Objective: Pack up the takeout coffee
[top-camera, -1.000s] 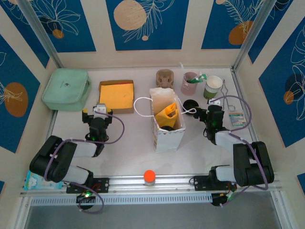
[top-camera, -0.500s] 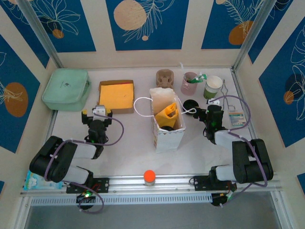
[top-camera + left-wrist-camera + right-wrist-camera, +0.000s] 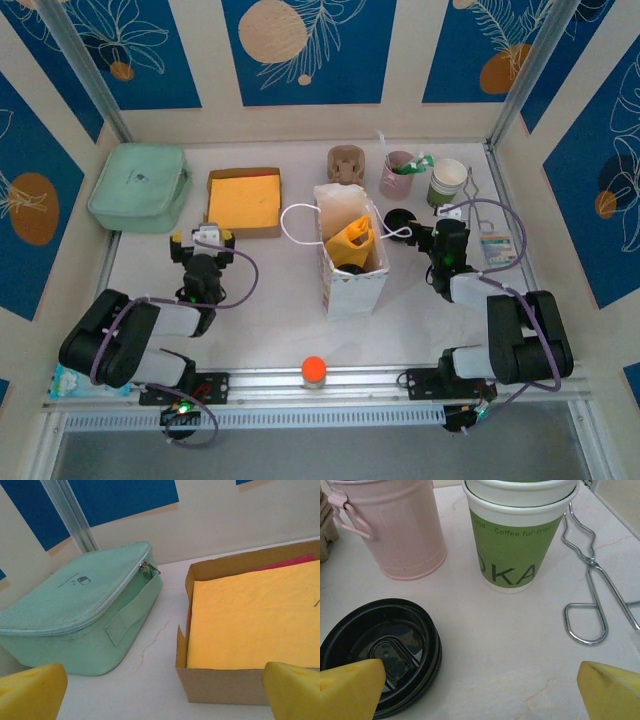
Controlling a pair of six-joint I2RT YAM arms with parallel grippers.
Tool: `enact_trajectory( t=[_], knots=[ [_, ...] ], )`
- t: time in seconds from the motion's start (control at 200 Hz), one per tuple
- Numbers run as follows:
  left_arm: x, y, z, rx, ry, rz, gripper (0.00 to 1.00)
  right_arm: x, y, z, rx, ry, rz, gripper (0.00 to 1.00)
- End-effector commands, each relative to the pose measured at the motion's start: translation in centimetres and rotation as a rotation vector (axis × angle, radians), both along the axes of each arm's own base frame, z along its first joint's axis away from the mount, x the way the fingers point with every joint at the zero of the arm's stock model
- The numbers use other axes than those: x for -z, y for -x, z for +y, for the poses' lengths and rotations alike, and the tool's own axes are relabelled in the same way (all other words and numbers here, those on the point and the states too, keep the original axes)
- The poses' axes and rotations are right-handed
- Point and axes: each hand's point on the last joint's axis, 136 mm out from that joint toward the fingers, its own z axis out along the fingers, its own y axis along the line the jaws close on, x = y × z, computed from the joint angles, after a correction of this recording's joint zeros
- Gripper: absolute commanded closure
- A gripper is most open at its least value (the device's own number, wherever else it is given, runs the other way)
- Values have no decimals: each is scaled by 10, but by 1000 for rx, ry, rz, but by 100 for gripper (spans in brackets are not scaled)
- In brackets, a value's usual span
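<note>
A white paper bag (image 3: 352, 285) stands open at mid-table. Low inside it, under a yellow item (image 3: 352, 240), a dark round lid (image 3: 350, 268) looks like the top of the takeout coffee; the bag walls hide the cup body. To the left of the bag, my left gripper (image 3: 203, 240) (image 3: 160, 695) rests open and faces the cardboard box (image 3: 235, 680). On the other side, my right gripper (image 3: 441, 232) (image 3: 480, 690) is open over bare table beside a stack of loose black lids (image 3: 380, 650) (image 3: 399, 219). Neither gripper holds anything.
Lidless green cups (image 3: 447, 183) (image 3: 515, 545), a pink cup (image 3: 399, 172) (image 3: 395, 530), metal tongs (image 3: 482, 207) (image 3: 590, 580) and a brown cup carrier (image 3: 346, 163) stand at the back right. A mint pouch (image 3: 140, 187) (image 3: 75, 605) lies back left. An orange-capped container (image 3: 314, 370) sits on the front rail.
The left gripper has drawn back slightly toward its base. The right arm has barely moved, and both grippers have stayed open.
</note>
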Motion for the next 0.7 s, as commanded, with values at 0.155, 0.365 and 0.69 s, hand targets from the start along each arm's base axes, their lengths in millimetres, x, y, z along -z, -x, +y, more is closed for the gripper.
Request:
enact_trajectory(
  t=[0.155, 0.365, 0.69],
  knots=[
    [-9, 2, 17, -47, 49, -66, 1, -15, -6, 3, -13, 6, -61, 1],
    [-5, 3, 24, -51, 77, -71, 1, -15, -7, 4, -18, 5, -61, 1],
    [-2, 2, 31, -64, 97, -108, 1, -23, 0, -13, 29, -78, -203, 0]
  ],
)
